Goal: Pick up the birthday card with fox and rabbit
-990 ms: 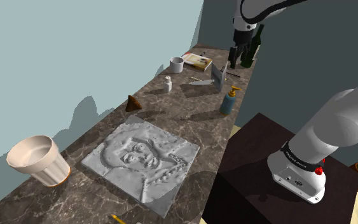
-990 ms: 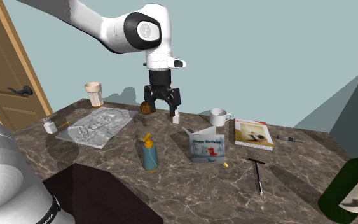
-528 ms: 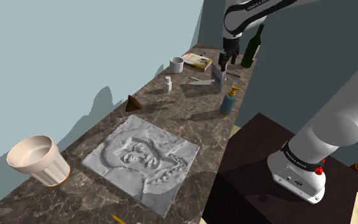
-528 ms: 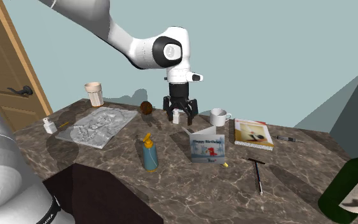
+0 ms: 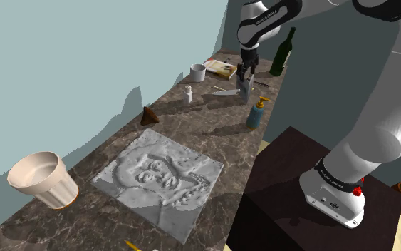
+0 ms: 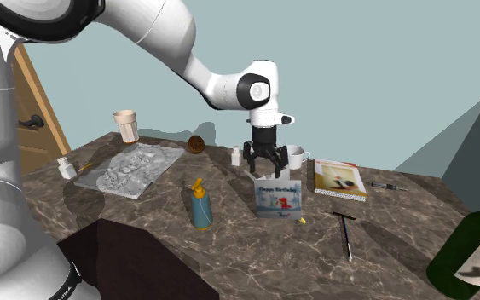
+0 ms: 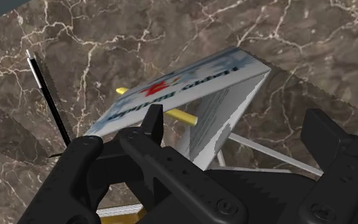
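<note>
since a second ago the all-black gripper (image 6: 271,164) has swung over the standing folded white card with blue-and-red print (image 6: 279,198), fingers spread just above its ridge. it should sink straight and pinch both leaves. in the second exterior view a blue pump bottle (image 6: 200,204) stands clear at the card's nine o'clock, a white mug (image 6: 295,156) near one o'clock; open room is upward

The shoulder view sits high beside the stand (image 5: 291,185) and looks down along the bench (image 5: 213,121) toward the card (image 5: 244,85) near its far end. The second exterior view faces the wall (image 6: 383,77) across the bench, nearer the card. Both take in most of the benchtop. The wrist view looks down on the card from close above.
</note>
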`<state>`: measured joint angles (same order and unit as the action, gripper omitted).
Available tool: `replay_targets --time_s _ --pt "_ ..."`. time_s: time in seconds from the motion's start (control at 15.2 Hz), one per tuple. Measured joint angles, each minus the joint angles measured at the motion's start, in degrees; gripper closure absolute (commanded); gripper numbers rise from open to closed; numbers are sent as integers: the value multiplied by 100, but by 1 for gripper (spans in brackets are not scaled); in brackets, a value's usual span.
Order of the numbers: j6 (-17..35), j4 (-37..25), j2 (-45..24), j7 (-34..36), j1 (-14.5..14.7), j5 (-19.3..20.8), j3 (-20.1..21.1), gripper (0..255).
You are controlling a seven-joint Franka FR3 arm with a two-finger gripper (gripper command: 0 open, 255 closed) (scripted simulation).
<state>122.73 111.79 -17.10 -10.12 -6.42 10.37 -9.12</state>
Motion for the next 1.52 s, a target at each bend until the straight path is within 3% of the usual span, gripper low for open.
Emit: replay_targets --time_s 0.53,0.59,0.92,1.52 --pt "354 -56 -167 53 -62 13 -24 0" --pt "366 -99 -187 33 -76 9 -24 255" --pt "351 -170 -451 -51 -102 -32 -3 255" --pt "336 -21 -338 17 -57 3 -5 255"
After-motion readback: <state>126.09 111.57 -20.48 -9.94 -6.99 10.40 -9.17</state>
